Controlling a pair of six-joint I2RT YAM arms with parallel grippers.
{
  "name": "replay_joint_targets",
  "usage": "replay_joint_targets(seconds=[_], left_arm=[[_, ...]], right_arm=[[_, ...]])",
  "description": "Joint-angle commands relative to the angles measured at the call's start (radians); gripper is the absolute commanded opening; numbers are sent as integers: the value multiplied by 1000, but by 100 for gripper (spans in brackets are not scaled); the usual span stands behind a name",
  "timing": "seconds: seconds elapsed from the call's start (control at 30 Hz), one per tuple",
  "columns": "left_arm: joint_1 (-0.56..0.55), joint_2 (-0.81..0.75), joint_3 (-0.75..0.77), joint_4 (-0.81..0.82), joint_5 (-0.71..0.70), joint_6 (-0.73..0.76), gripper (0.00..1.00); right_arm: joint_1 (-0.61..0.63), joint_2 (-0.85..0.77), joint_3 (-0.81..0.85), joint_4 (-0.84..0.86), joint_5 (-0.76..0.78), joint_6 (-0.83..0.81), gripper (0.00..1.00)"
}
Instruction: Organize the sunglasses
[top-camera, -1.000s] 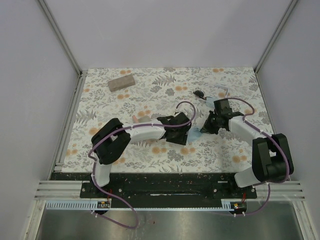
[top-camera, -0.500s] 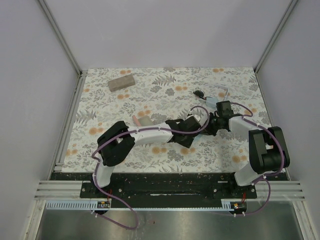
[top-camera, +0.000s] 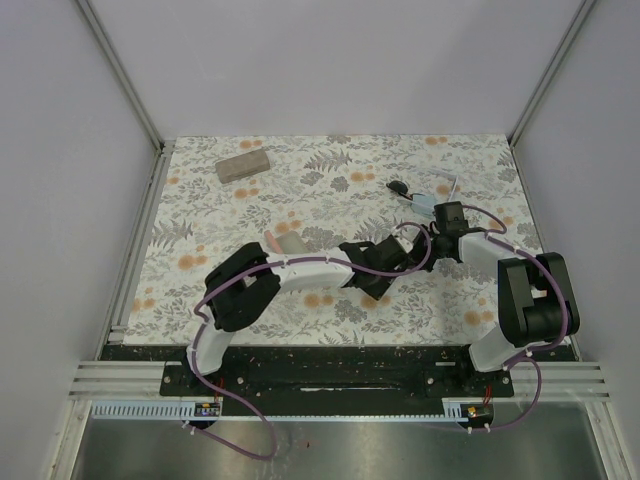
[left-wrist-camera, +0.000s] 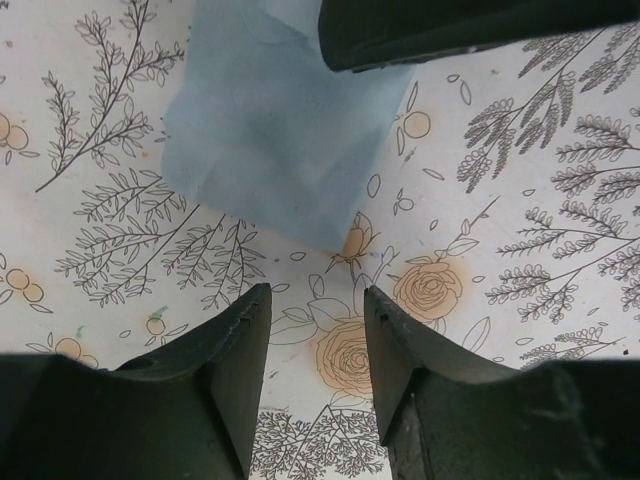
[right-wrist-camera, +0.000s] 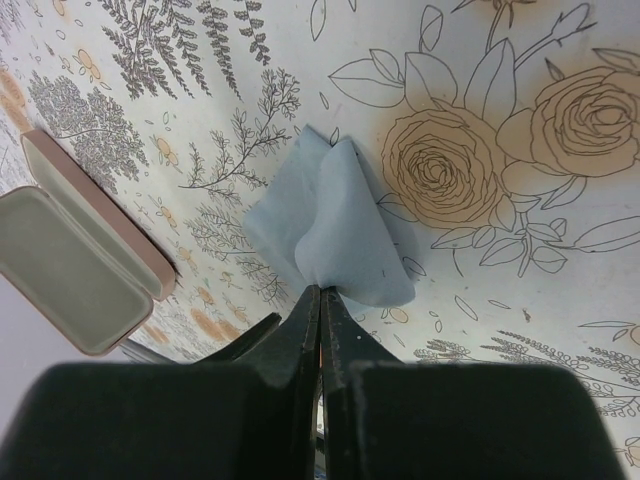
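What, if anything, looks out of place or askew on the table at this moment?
The light blue cloth is not lying flat: it is puckered into a fold, its edge pinched by the shut right gripper. Nearby the pink case lies open. Nothing looks spilled or damaged.

Closed case (top-camera: 243, 165): far L on table (top-camera: 200, 215), well apart from the rest. Open case (top-camera: 290, 240): abt mid-table, just far of L arm (top-camera: 300, 268), partly under it. Cloth (left-wrist-camera: 275, 120): R of ctr, w/ open case off to its L. L gripper (left-wrist-camera: 315, 320) sits just beside cloth on its near-L side, not touching. R gripper (right-wrist-camera: 320, 297) is on cloth's far-R side, w/ a fold of cloth between its fingers (right-wrist-camera: 298, 335). Far R: L pair of sunglasses (top-camera: 398, 187), then R pair of sunglasses (top-camera: 447, 186) to its R, apart. 2nd cloth (top-camera: 425, 203): between the 2 pairs, a bit nearer, just far of R gripper.
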Motion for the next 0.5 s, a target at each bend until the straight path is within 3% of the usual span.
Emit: replay_joint_targets(seconds=[0.0, 0.47], left_arm=[[-9, 15, 65, 23, -7, 61, 46], [-8, 104, 136, 20, 15, 87, 40]], right_arm=[[-12, 6, -9, 26, -30, -1, 0], [-23, 8, -9, 26, -41, -4, 0]])
